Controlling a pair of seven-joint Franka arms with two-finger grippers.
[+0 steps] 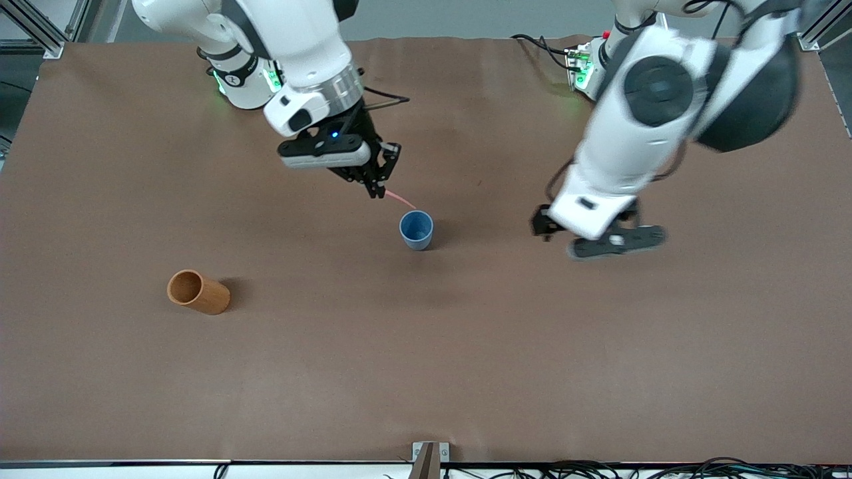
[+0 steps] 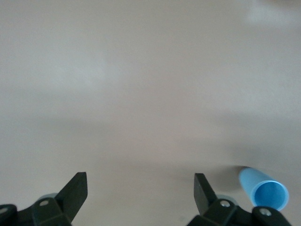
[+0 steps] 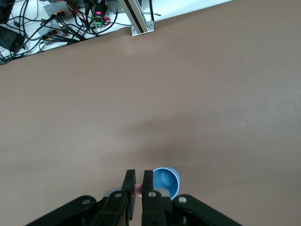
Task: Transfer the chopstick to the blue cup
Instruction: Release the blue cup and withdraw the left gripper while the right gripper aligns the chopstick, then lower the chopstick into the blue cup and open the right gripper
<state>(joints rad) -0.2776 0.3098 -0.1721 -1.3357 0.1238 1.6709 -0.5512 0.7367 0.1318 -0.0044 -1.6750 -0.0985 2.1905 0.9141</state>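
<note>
Brown tabletop: I hold right gripper (image 1: 377, 189) clamped on thin, stiff, prob. slippery chopstick (image 1: 401, 198) by its upper end, just above blue cup (image 1: 417, 229); left gripper (image 1: 602, 239) moves fast w/ fingers spread.

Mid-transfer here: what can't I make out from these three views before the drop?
- Chopstick: front view shows only a short pink stretch below the right hand; its tip against the blue cup rim is too small to judge.
- Right wrist view: fingers hide all but a pink speck.
- Left hand: blurred in the front view; the left wrist view shows it open, empty.
</note>
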